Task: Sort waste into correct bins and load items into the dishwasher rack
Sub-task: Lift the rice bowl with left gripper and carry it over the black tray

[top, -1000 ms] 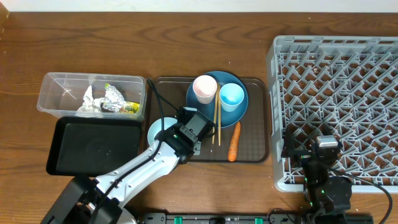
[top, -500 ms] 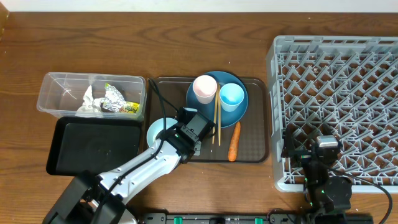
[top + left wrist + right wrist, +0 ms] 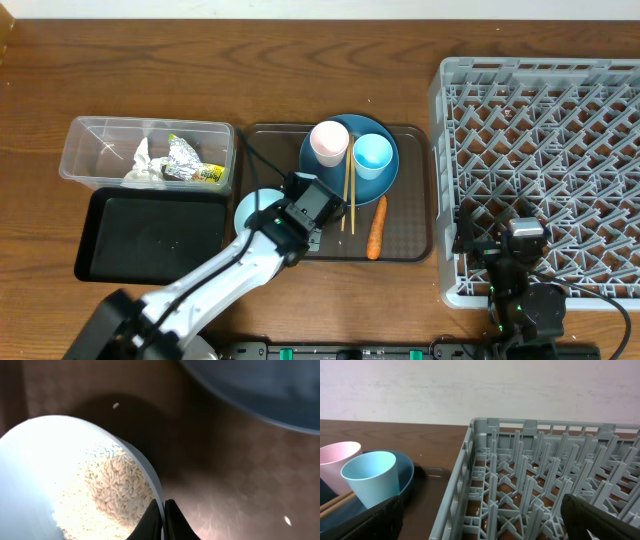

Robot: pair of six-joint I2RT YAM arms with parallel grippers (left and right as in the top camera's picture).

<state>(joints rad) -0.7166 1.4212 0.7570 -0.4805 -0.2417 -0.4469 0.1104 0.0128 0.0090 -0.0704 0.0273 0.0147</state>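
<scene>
Rack [image 3: 540, 170], grey and pegged, is filling the 3 o'clock side of the bench [image 3: 300, 60]. The right hand [image 3: 481, 505] is hovering over its 6 o'clock edge with the jaws spread wide, holding nothing.

The brown serving tray [image 3: 405, 245] is lying at the centre. Out at 9 o'clock the clear tub [image 3: 80, 150] is holding tissue [image 3: 143, 160], foil [image 3: 182, 157] and a wrapper [image 3: 208, 173], and the black tray [image 3: 150, 240] is sitting just beside it toward 6 o'clock.

The blue plate [image 3: 385, 180] is carrying both cups. The carrot [image 3: 376, 228] is lying close by at its 6 o'clock, and the chopsticks are lying across the plate.

The white bowl [image 3: 40, 460] is sitting at the serving tray's 9 o'clock edge. The left hand [image 3: 163, 519] is pinching its thin rim, with the jaws closed down to wall thickness.

The bowl is looking stiff and smooth, probably slippery, though its material is hard to judge in this glare. A one-sided rim pinch is likely leaving it free to swing. The rice [image 3: 115, 490] inside is loose, so any tilt is risking a spill before it reaches a bin.
</scene>
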